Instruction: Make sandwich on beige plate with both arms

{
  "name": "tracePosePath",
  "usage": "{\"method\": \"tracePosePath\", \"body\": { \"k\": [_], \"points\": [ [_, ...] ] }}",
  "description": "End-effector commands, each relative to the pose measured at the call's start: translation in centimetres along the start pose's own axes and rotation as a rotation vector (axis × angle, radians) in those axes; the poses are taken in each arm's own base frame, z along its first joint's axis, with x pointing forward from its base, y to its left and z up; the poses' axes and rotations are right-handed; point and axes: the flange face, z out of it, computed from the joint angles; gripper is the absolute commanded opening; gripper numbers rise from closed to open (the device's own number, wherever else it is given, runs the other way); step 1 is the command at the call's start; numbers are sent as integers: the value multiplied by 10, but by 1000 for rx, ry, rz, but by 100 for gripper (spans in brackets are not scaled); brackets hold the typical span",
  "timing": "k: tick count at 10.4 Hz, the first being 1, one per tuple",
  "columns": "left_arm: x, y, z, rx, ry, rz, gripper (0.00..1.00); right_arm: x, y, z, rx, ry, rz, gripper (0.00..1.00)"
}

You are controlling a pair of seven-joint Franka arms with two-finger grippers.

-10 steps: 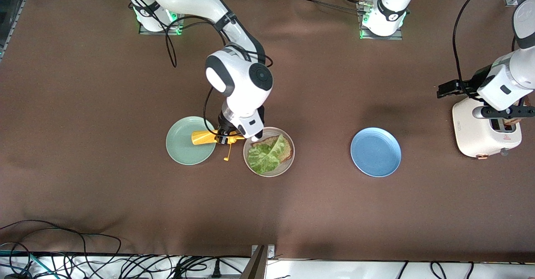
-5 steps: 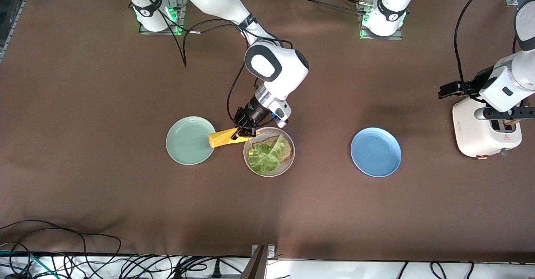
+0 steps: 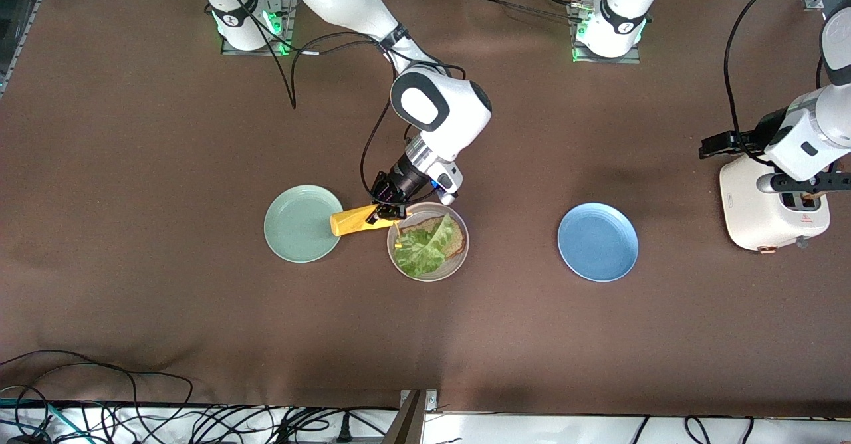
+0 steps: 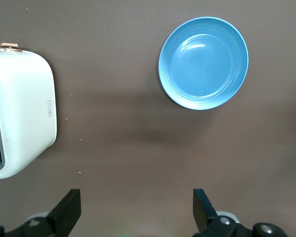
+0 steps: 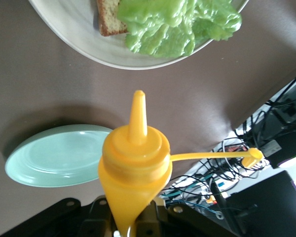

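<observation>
Right gripper (image 3: 384, 210) pinched yellow squeeze bottle (image 3: 351, 221), tipped over beige plate (image 3: 459, 260) rim, presumably to sauce lettuce (image 3: 422, 248); our left gripper (image 4: 136, 210) waited spread over toaster (image 3: 751, 198).

The brown table (image 3: 133, 284) carries a mint-green plate (image 3: 296, 228), beige plate (image 3: 459, 261) (lettuce-topped), blue plate (image 3: 598, 242) and white toaster (image 3: 758, 211).

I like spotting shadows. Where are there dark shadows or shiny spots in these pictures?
Front view: a soft dark patch lies on the brown table just above the blue plate, and green lights glow at both arm bases. Left wrist view: the blue plate has pale shiny streaks, with a blurry shadow band beside it. Right wrist view: the yellow squeeze bottle is lit brightly; the mint-green plate casts a dark edge.
</observation>
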Motion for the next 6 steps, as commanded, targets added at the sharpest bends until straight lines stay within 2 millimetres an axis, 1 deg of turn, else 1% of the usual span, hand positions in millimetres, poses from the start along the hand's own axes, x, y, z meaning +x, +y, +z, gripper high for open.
{"method": "tracePosePath", "body": {
  "k": [1, 3, 4, 5, 6],
  "points": [
    [1, -1, 0, 16, -1, 19, 100, -47, 17, 17, 129, 67, 79, 0],
    [3, 0, 1, 16, -2, 19, 100, -89, 30, 32, 255, 193, 176, 0],
    [3, -1, 1, 16, -2, 19, 100, -112, 33, 44, 322, 245, 230, 0],
    [0, 0, -1, 18, -4, 23, 100, -134, 35, 50, 388, 299, 274, 0],
    [-2, -3, 0, 22, -11, 22, 100, -157, 41, 54, 438, 357, 297, 0]
  ]
}}
